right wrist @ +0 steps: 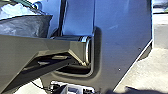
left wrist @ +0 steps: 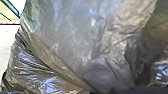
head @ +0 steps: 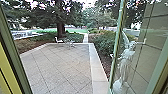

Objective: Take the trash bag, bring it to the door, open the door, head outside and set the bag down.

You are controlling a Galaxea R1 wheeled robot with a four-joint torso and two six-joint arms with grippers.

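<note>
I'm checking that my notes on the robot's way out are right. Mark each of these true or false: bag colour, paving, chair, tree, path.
1. The trash bag is bright red. False: it is dark and greyish, with shiny folds.
2. The paving ahead is marked by crossing joint lines. True.
3. The white chair stands at the near end of the paving. False: it is by the far edge.
4. A thick tree trunk rises beyond the paving. True.
5. A pale path leads away past the far edge of the paving. True.
</note>
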